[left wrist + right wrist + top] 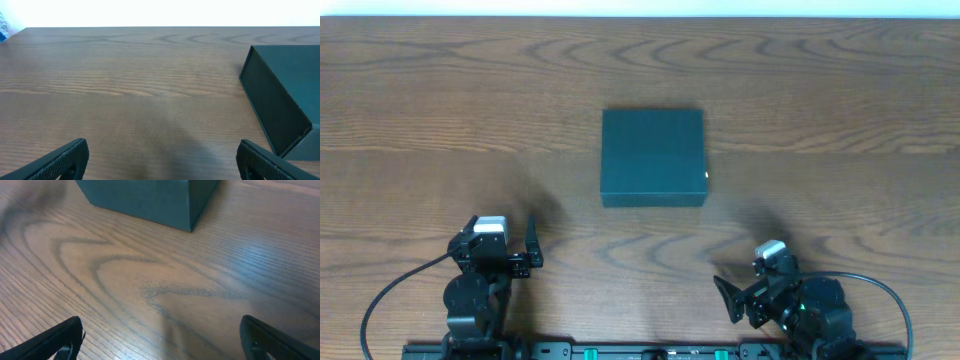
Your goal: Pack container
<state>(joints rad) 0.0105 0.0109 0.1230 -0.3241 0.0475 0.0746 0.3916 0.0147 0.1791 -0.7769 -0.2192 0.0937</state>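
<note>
While you're parked at the near edge, left gripper (pixel 160 162) and right gripper (pixel 160 340) both stand wide apart. Container (pixel 653 157) sits lid down mid-desk (pixel 440 100), between them. Wood-grain top; white glare beyond.

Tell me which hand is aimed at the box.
The right hand: the box lies straight ahead in its wrist view. The left hand has the box only at the right edge of its view.
</note>
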